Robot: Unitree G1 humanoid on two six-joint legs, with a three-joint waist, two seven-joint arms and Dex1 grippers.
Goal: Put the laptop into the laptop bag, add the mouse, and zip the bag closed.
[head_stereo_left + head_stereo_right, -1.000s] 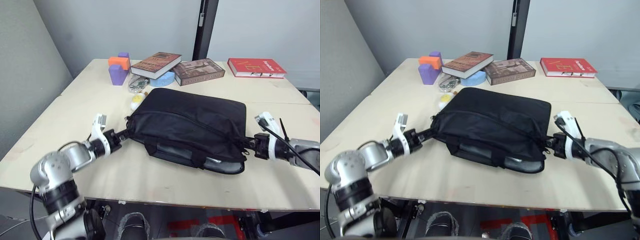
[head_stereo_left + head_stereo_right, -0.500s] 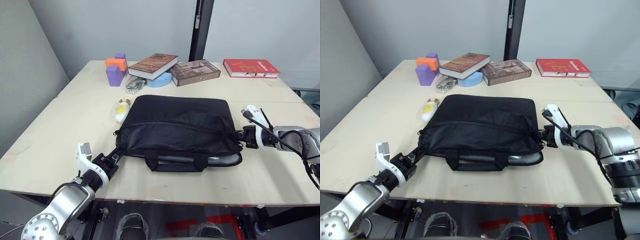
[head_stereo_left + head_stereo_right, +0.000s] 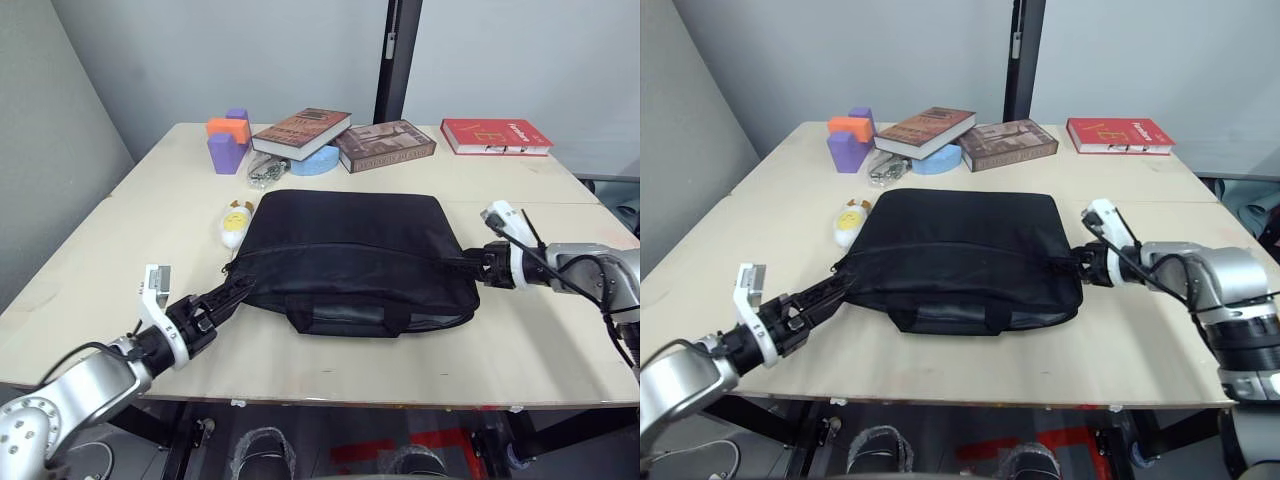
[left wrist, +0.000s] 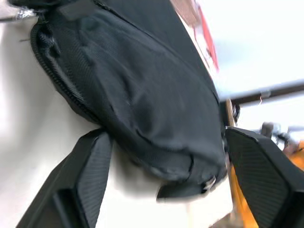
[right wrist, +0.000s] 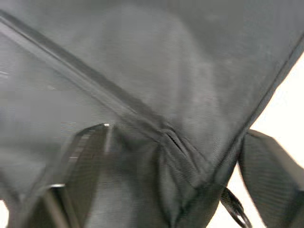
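- The laptop bag (image 3: pixel 355 255) is seen lying flat near the middle of the table (image 3: pixel 560 330), with its handles and front pocket towards the near edge.
- The zip line running along the top panel appears drawn together across most of its length; whether it is fully shut at the right end cannot be told.
- No laptop and no mouse are seen on the table, so both are judged to be already inside the bag; the task is judged to be in its last step, the zipping, or just finished.
- The left gripper (image 3: pixel 232 293) is held at the bag's left near corner, its fingers spread wide in the left wrist view, with the corner of the bag lying between them and nothing clamped.
- The right gripper (image 3: pixel 1080 266) is placed against the bag's right end, where the zip line ends; in the right wrist view its fingers stand apart on either side of the fabric and zip seam, and no pinched pull tab can be made out.
- A plush toy (image 3: pixel 234 219) lies just beside the bag's far left corner, and books (image 3: pixel 340 137) lie well apart at the far edge.
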